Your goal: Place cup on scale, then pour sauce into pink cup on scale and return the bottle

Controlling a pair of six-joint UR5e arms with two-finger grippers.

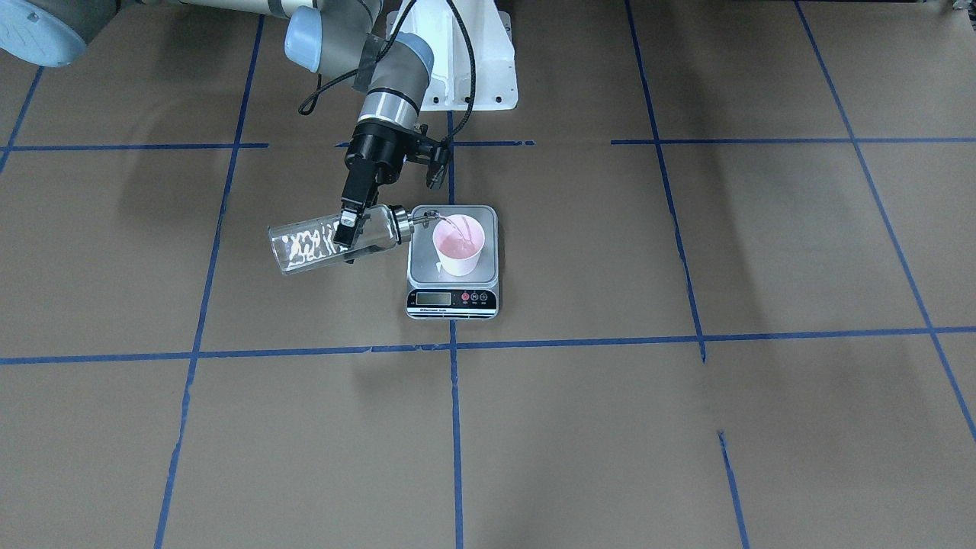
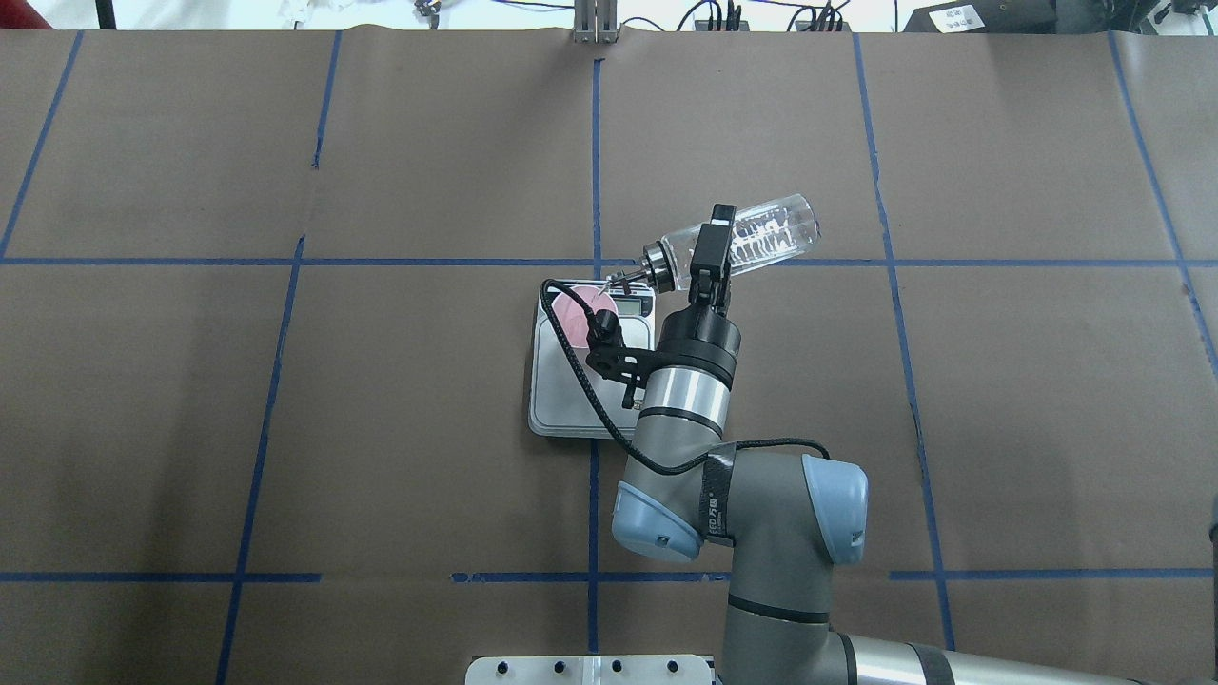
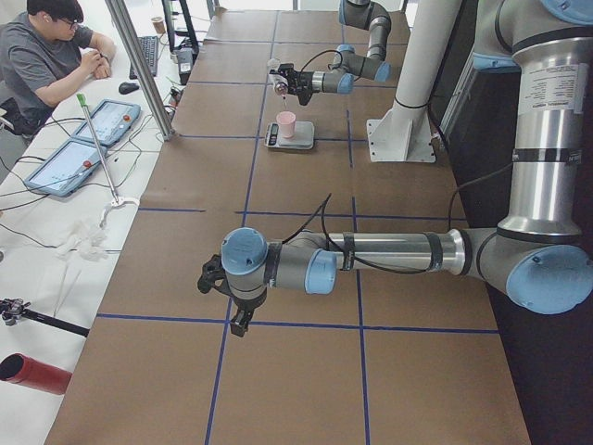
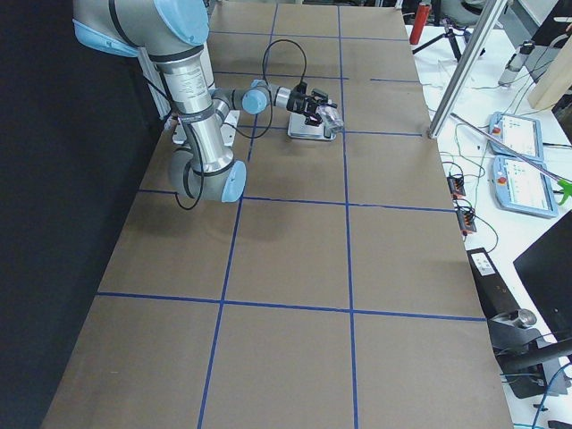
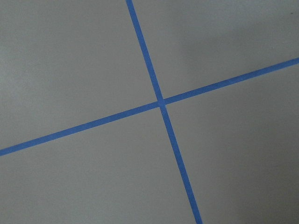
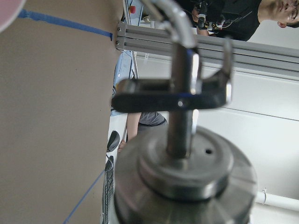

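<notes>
Overhead exterior is giving you the count: one scale, one cup and one bottle, with one of the two arms working over them. The cup is standing upright on the scale's steel platform, and the scale is lying flat on the bench.

The right gripper is holding the bottle off the bench beside the scale. Its two fingers are pinching the glass body near the neck. The bottle is lying tipped almost level, with its metal cap toward the scale and its spout reaching over the cup's rim. The clear sauce is glinting inside the glass, and in the front-facing view a thin thread of it is arcing from the spout into the cup.

The left gripper is hanging over bare bench, well apart from the scale. You are seeing it only in the exterior left view, so I cannot tell whether its fingers are spread or pressed together. Its wrist camera is looking at two blue tape lines crossing.
</notes>
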